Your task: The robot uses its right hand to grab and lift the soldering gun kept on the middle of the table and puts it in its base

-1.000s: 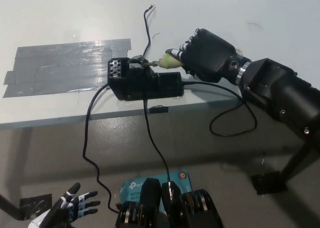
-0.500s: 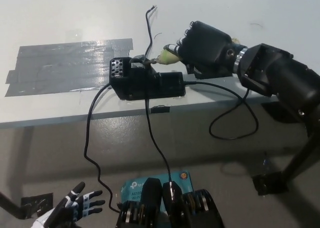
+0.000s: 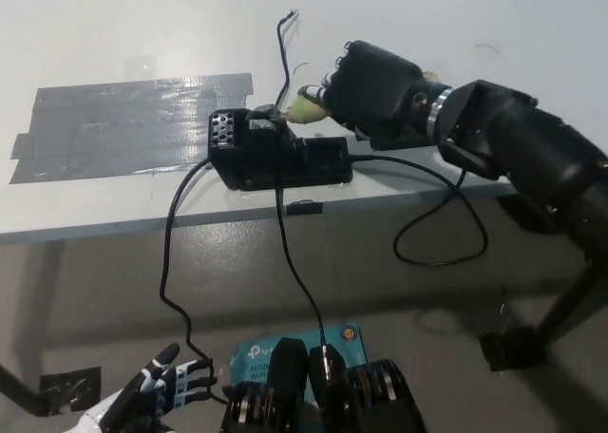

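The soldering gun (image 3: 306, 107) has a pale yellow-green grip, and it is held above the white table near the front edge, with its thin metal tip pointing to the picture's left and reaching the top of the base (image 3: 271, 151). The base is a black box with a small block of holes at its left end, and it stands on the table just beside the front edge. The black right hand (image 3: 366, 86) is closed around the rear part of the soldering gun, so only the front of the yellow-green grip shows out of the fingers. The black right arm (image 3: 518, 153) comes in from the right side and passes over the table edge. A thin black wire (image 3: 282, 48) runs from the gun area up the table toward its far side. Two black cables (image 3: 169, 253) hang down from the base over the table edge toward the floor, and one more cable makes a loop under the right arm. A wide patch of grey tape (image 3: 123, 120) is stuck on the table to the left of the base. The white left hand (image 3: 157, 395) rests low at the lower left, below the table, with its fingers spread apart and holding nothing. A teal box (image 3: 285, 352) lies on the floor near the bottom middle.
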